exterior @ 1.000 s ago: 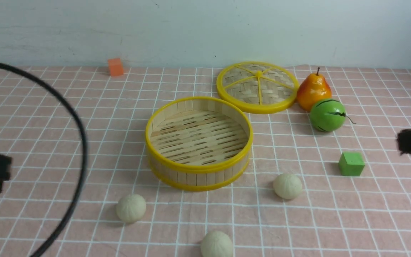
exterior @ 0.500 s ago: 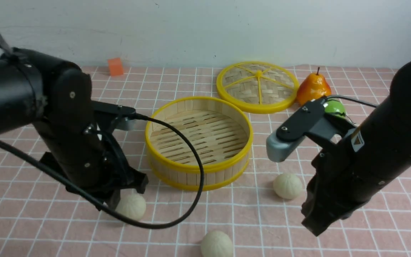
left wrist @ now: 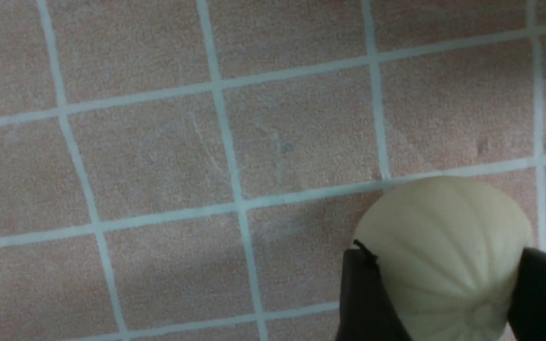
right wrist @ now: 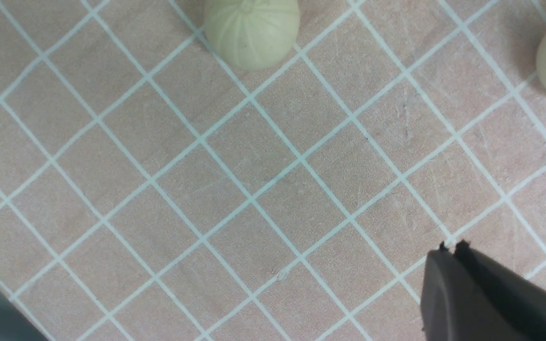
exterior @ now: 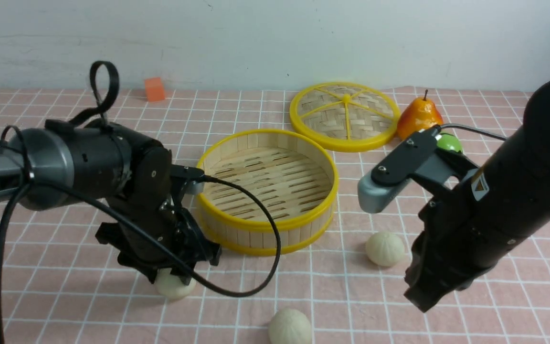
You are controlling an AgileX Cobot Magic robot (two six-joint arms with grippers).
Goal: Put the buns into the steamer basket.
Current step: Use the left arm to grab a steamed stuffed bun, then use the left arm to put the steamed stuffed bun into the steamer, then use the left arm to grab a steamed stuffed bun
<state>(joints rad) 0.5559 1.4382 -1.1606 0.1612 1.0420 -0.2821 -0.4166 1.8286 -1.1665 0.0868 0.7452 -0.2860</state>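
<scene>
Three buns: all lie on the counter (exterior: 65, 310), none in the basket (exterior: 265, 228) yet. They are round balls, so there is no long axis to line up with.
Left gripper (exterior: 175, 277): stands over the left bun (exterior: 174, 287) with one finger on each side, set to pinch across its middle. In the left wrist view the fingers (left wrist: 363, 298) look to touch both flanks, so I judge it to be grasping the bun, which rests on the counter.
Left bun: just in front of the basket's left end. Its pleats run to a knot that shows between the fingers, probably facing up.
Front bun (exterior: 290, 326): nearest the robot, apart from both grippers, partly cut off by the picture's edge.
Basket: mid-counter with its open side up and its slatted floor bare. It is near enough that each bun should need only a short lift over the rim.
Lid (exterior: 345, 114): lies flat just behind the basket to the right, leaving the opening free.
Right bun (exterior: 385, 248): on the counter just right of the basket, beside the right arm.
Right gripper (exterior: 420, 298): clenched on nothing, hovering above the counter right of that bun and tilted downward. It is likely waiting its turn.
Pear (exterior: 418, 122) and green fruit (exterior: 448, 142): far right, the fruit half hidden behind the arm. Neither belongs to the job.
</scene>
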